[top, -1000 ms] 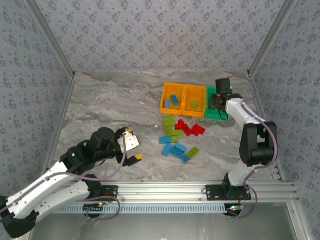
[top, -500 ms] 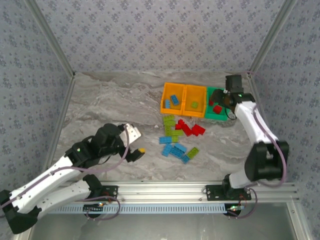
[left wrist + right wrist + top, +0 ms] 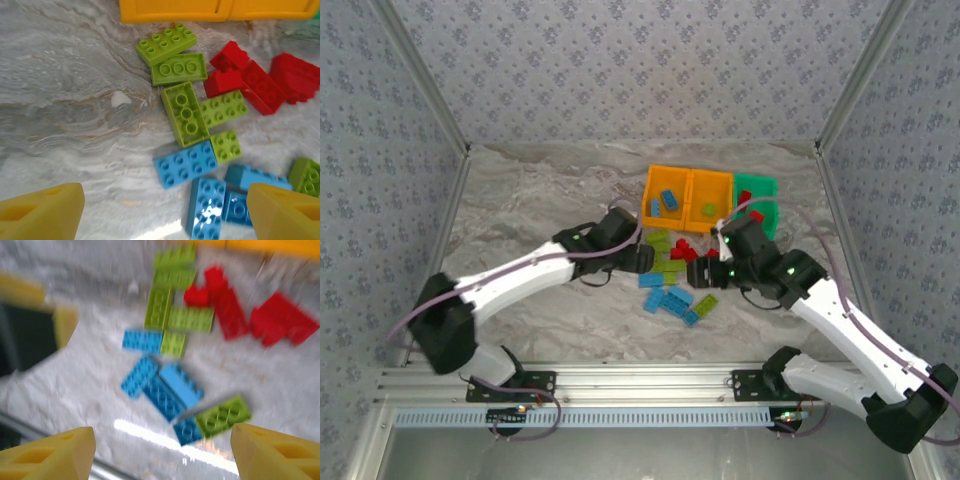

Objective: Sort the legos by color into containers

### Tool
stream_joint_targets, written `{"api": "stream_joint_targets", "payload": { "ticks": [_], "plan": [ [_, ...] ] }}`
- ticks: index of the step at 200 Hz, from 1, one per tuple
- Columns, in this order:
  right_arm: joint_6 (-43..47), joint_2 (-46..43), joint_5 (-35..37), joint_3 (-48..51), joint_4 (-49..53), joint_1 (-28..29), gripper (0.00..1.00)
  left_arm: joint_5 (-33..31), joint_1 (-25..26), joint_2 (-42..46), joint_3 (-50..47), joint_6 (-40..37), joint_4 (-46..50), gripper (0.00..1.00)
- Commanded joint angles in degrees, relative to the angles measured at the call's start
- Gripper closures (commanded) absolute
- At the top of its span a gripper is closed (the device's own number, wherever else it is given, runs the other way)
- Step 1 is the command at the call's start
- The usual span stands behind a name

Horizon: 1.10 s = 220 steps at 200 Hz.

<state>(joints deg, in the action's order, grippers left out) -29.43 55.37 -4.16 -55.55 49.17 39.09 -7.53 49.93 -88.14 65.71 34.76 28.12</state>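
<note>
Legos [image 3: 186, 114], small studded plastic bricks in blue, lime and red, lie clustered on the marbled grey desk [image 3: 65, 100]; left fingers [image 3: 45, 210] and right fingers [image 3: 50, 450] hang above, spread wide, empty.

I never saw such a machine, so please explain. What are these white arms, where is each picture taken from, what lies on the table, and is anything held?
Two robot arms are bolted at the near edge of the table. One picture looks down from above; the other two come from a camera on each wrist. Blue, green and red bricks lie on the table, near two orange bins and a green bin. The yellow left fingers and right fingers stand apart over the pile, holding nothing.
</note>
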Motion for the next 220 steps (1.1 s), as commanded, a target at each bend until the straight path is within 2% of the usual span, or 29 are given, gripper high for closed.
{"api": "stream_joint_targets", "payload": {
  "ticks": [1, 33, 66, 110, 141, 169, 202, 220],
  "plan": [
    [-4.3, -2.3, 0.4, 3.2, 3.7, 2.6, 0.25, -1.1, 0.1, -8.2, 5.6, 6.3, -0.8, 0.17],
    [-4.9, -3.9, 2.9, 4.3, 3.7, 2.6, 0.25, 1.1, 0.2, -19.0, 12.4, 7.0, -1.6, 0.2],
    [-4.1, -4.4, 3.8, 4.1, 3.2, 2.3, 0.24, 0.7, 0.1, -25.4, 16.3, 6.4, -1.3, 0.25],
    [-4.5, -4.3, 3.6, 4.9, 1.5, 2.0, 0.24, -0.6, 0.2, -28.8, 16.5, 6.2, -0.3, 0.47],
    [-5.1, -4.3, 3.8, 4.9, 0.8, 1.9, 0.24, -0.5, 0.1, -28.1, 15.4, 6.1, -0.7, 0.64],
    [-5.9, -4.4, 4.2, 4.2, 0.8, 1.9, 0.24, -1.1, 0.1, -23.9, 14.5, 5.3, -0.1, 0.73],
    [-8.0, -6.7, 6.6, 3.5, 0.1, 2.0, 0.24, -1.1, 2.4, -14.8, 16.7, 2.3, 1.0, 0.74],
    [-9.0, -9.4, 9.9, 3.9, -1.3, 1.9, 0.23, -3.1, 4.3, -13.5, 21.0, -0.9, 0.7, 0.71]
  ]
}}
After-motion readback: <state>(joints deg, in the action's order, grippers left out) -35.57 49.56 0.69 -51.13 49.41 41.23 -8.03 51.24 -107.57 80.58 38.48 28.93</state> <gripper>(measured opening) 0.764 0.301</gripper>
